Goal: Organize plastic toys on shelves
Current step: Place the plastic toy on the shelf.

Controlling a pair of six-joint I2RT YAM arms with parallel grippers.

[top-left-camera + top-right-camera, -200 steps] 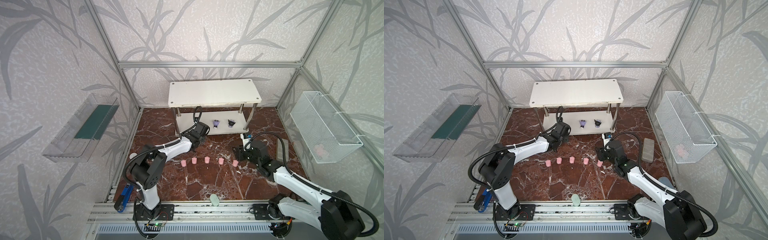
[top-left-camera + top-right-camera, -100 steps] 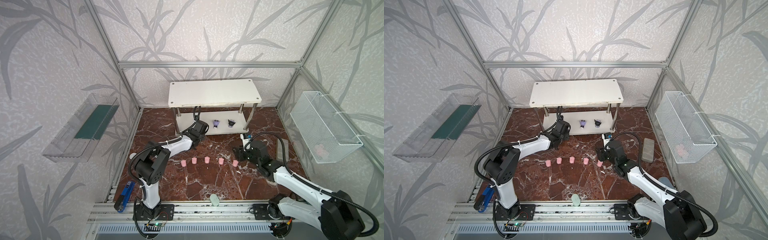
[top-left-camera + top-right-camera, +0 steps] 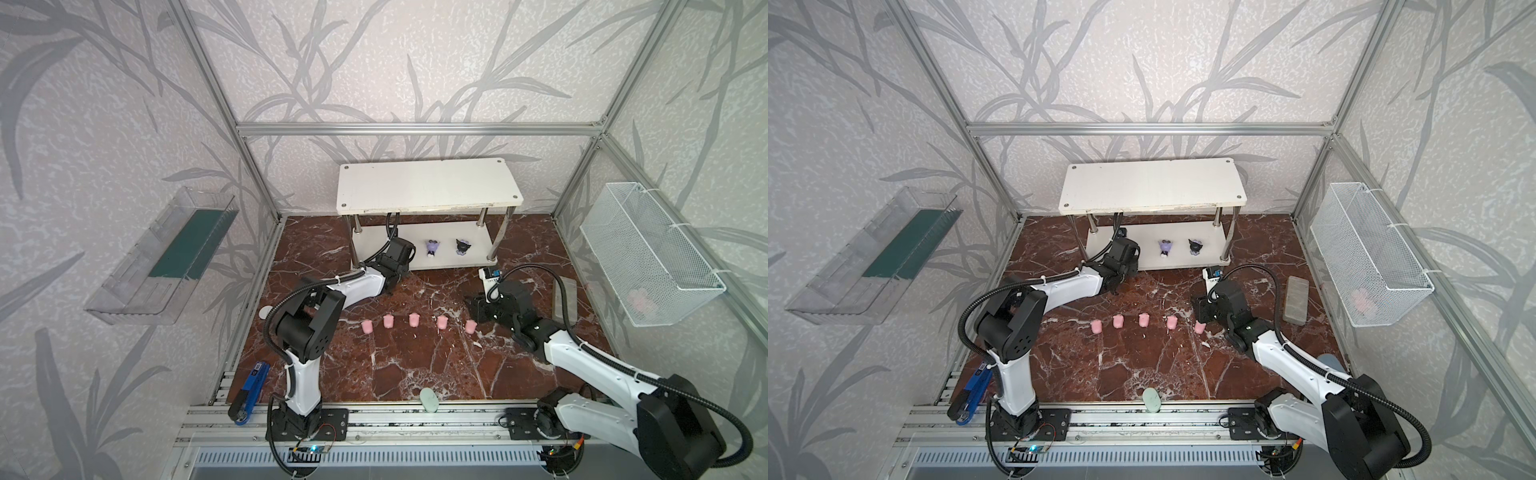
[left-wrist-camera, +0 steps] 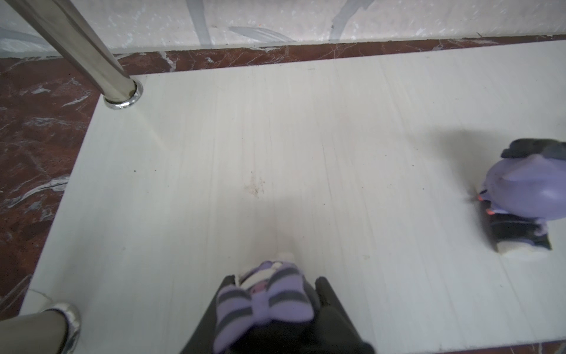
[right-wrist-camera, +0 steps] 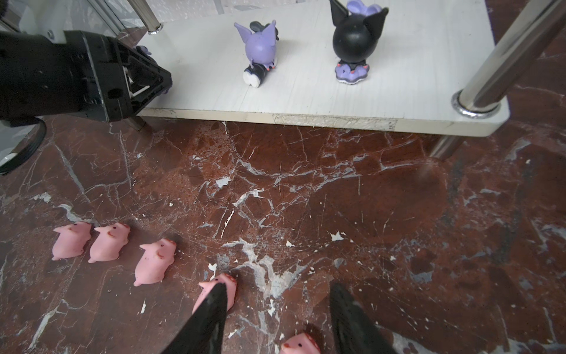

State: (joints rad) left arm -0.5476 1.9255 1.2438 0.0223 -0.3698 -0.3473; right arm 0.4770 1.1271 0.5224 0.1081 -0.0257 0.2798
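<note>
In a top view, five pink pigs (image 3: 413, 320) stand in a row on the worktop (image 3: 415, 374) before the shelves (image 3: 428, 187). In the left wrist view, the left claw (image 4: 272, 280) pinches a lilac-bowed figurine (image 4: 266, 303) over the lower board (image 4: 245, 153). In the right wrist view, the right claw (image 5: 279, 288) stands spread above the endmost pig (image 5: 298, 344).

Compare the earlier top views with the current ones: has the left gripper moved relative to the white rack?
Yes. The left gripper, shut on a figurine, has edged slightly farther in over the rack's lower board.
</note>
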